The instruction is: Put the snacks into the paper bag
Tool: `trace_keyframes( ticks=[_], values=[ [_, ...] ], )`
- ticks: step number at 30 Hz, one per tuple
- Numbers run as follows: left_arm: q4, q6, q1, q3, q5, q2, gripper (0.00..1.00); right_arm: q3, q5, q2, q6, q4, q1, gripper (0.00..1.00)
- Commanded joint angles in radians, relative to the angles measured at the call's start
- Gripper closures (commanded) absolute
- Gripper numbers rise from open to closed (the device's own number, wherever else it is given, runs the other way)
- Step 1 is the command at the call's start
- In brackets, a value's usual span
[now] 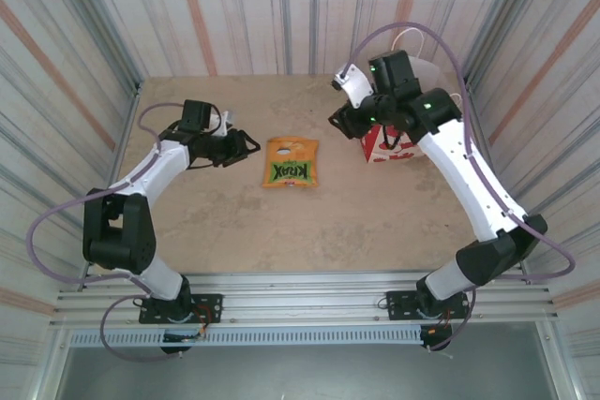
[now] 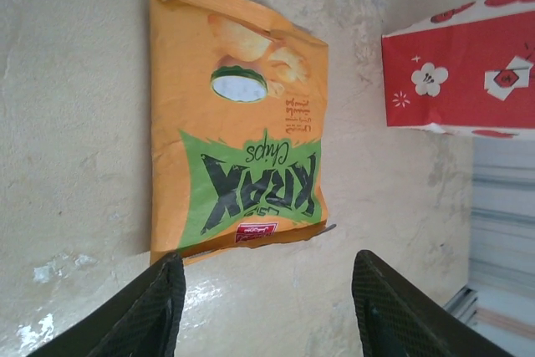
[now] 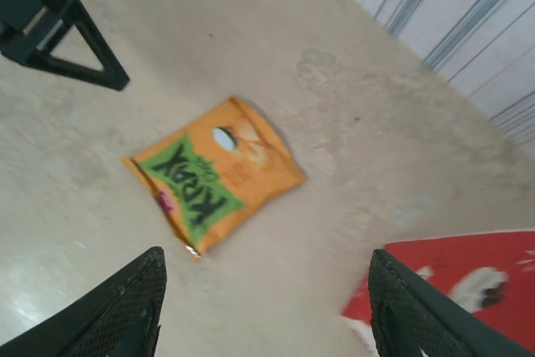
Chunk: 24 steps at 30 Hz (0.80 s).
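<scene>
An orange and green "KRAX" snack packet lies flat in the middle of the table, also seen as the packet and the packet. My left gripper is open just left of it, its fingers spread with bare table between them. The paper bag, red-sided with white flower prints, stands at the right, partly hidden under my right arm; its red side and corner show. My right gripper hangs open above the table left of the bag, empty.
Striped, curtain-like walls close in the table on the left, back and right. The beige tabletop stretches bare toward the near edge. The left gripper appears beyond the packet in the right wrist view.
</scene>
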Motion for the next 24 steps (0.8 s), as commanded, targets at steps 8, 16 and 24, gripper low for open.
trace_keyframes(
  ticks=[8, 16, 24],
  values=[
    [0.073, -0.046, 0.009, -0.003, 0.073, 0.138, 0.46, 0.043, 0.033, 0.25, 0.488, -0.042, 0.129, 0.28],
    [0.092, -0.042, 0.01, 0.025, 0.077, 0.242, 0.47, 0.126, 0.063, 0.461, 0.638, -0.07, 0.146, 0.2],
    [0.091, -0.04, 0.008, 0.051, 0.082, 0.304, 0.47, 0.206, 0.108, 0.637, 0.652, -0.116, 0.141, 0.21]
  ],
)
